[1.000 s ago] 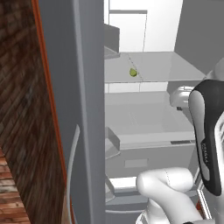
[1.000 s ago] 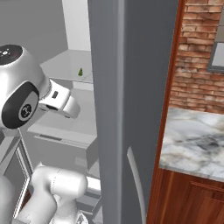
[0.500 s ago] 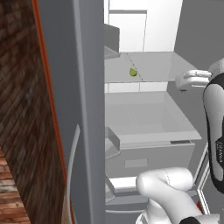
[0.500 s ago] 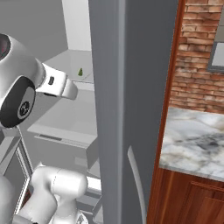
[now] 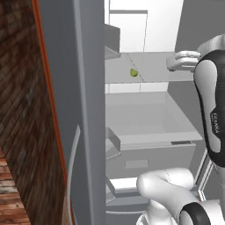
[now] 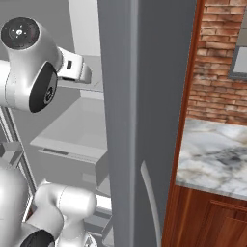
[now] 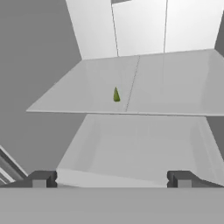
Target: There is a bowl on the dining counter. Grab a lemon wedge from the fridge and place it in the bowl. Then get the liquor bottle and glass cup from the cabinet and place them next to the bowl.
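A small green lemon wedge (image 5: 133,72) lies on a grey shelf (image 5: 154,70) inside the open fridge; in the hand view the lemon wedge (image 7: 116,95) stands near that shelf's (image 7: 175,87) front edge. My gripper (image 7: 111,179) is open, its two dark fingertips (image 7: 40,179) wide apart with nothing between them, still well short of the wedge and about level with the shelf. My white hand (image 5: 184,60) reaches in from the right at shelf height. The bowl, liquor bottle and glass cup are out of view.
The fridge door (image 5: 83,123) stands open on the left, its handle (image 5: 72,162) low down. A grey drawer (image 5: 145,127) juts out below the shelf. A brick wall (image 6: 217,58) and a marble counter (image 6: 217,159) lie to the right of the fridge.
My arm has risen and reached further into the fridge; the hand climbed from just below the shelf to shelf height. The lemon wedge has not moved.
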Available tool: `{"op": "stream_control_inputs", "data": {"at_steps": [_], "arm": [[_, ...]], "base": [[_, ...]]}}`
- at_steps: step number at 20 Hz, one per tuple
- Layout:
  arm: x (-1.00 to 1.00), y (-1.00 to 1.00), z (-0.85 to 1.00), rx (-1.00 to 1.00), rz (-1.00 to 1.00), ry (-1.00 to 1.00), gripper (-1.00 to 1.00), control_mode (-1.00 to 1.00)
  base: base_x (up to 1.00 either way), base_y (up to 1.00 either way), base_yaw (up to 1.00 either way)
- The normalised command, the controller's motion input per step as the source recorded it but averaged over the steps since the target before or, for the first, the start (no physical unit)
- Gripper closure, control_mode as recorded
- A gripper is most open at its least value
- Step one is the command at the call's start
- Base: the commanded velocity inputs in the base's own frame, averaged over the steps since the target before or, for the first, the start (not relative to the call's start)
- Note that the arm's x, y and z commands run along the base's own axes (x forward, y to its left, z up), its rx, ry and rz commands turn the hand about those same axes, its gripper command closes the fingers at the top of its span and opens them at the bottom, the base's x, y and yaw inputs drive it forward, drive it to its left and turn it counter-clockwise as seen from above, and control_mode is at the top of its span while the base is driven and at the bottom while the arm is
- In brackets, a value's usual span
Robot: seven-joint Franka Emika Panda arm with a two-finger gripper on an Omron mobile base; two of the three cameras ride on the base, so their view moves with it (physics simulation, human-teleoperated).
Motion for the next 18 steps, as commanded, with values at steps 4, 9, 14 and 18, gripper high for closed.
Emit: {"op": "stream_control_inputs", "data": {"at_steps": [4, 9, 14, 18], "arm": [[0.82, 0.33, 0.00, 0.00, 0.04, 0.01, -1.00, -1.00], [0.78, 0.26, -0.04, -0.03, 0.00, 0.01, -1.00, -1.00], [0.72, 0.05, -0.27, -0.08, 0.00, 0.00, -1.00, -1.00], [0.60, 0.00, -0.43, -0.09, 0.00, 0.00, -1.00, -1.00]], "base": [[0.00, 0.00, 0.00], [0.00, 0.00, 0.00], [0.00, 0.00, 0.00], [0.00, 0.00, 0.00]]}}
